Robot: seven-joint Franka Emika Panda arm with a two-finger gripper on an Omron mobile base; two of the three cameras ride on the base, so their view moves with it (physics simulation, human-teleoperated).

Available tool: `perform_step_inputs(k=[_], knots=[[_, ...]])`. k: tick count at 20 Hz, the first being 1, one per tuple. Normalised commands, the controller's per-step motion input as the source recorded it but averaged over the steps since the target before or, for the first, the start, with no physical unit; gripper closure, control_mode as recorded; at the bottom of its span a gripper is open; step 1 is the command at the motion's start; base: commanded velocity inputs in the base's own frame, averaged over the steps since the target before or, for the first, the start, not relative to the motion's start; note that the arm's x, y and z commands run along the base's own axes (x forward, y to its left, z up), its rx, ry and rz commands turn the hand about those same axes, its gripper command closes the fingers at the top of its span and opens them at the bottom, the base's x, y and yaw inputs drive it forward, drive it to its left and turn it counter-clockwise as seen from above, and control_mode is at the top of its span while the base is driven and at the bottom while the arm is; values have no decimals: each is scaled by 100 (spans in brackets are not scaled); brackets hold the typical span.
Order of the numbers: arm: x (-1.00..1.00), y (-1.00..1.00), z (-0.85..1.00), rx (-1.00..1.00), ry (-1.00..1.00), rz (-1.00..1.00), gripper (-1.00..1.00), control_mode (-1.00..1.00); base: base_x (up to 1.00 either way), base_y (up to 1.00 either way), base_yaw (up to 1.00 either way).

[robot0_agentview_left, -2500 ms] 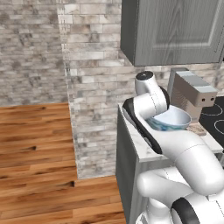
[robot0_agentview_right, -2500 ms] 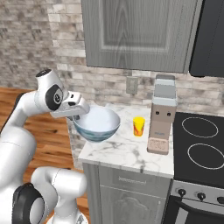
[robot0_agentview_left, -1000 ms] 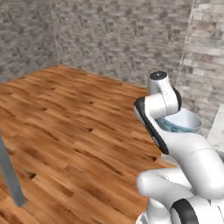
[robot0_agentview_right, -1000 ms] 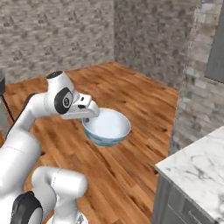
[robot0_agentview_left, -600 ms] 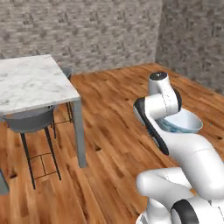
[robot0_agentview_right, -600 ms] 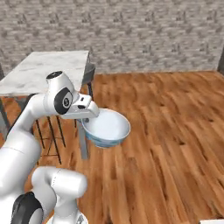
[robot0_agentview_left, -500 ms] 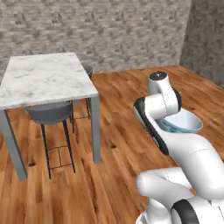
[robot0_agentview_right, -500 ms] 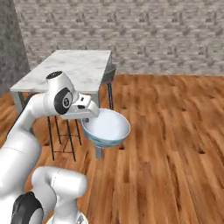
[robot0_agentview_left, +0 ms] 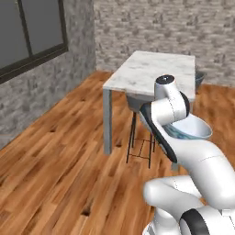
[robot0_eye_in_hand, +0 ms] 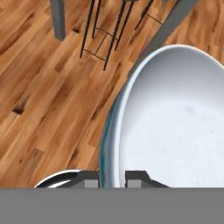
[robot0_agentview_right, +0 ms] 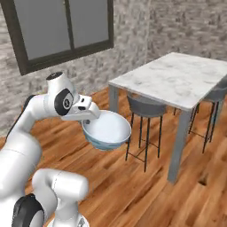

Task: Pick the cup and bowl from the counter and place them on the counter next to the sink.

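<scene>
A: Hanging in mid-air over the wooden floor point(robot0_agentview_left: 59, 165), the bowl point(robot0_agentview_right: 107, 131) rode at the arm's end, well off any tabletop. What was inside it?

B: Nothing that could be seen; its pale whitish inside looked bare, and its light-blue outer wall showed along the rim point(robot0_eye_in_hand: 109, 131).

A: And the end effector point(robot0_eye_in_hand: 113, 178)?

B: It was nearly closed, clamped on the bowl's rim, one finger point(robot0_eye_in_hand: 90, 178) outside the wall and the other inside.

A: What stood around it?

B: A marble-topped table point(robot0_agentview_left: 151, 73) on slim grey legs stood just beyond the bowl, with grey stools point(robot0_agentview_right: 145, 107) tucked beneath it. Farther off were a grey stone wall point(robot0_agentview_left: 183, 27) and a dark-framed window point(robot0_agentview_right: 66, 31).
</scene>
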Motion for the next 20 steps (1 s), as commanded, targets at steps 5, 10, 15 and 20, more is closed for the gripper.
perform_step_inputs(k=[5, 10, 15, 20], knots=[[0, 0, 0, 0, 0, 0, 100, 100, -34, -25, 91], [0, 0, 0, 0, 0, 0, 100, 100, -41, -22, 88], [0, 0, 0, 0, 0, 0, 100, 100, -44, -20, 86], [0, 0, 0, 0, 0, 0, 100, 100, -50, -17, 84]])
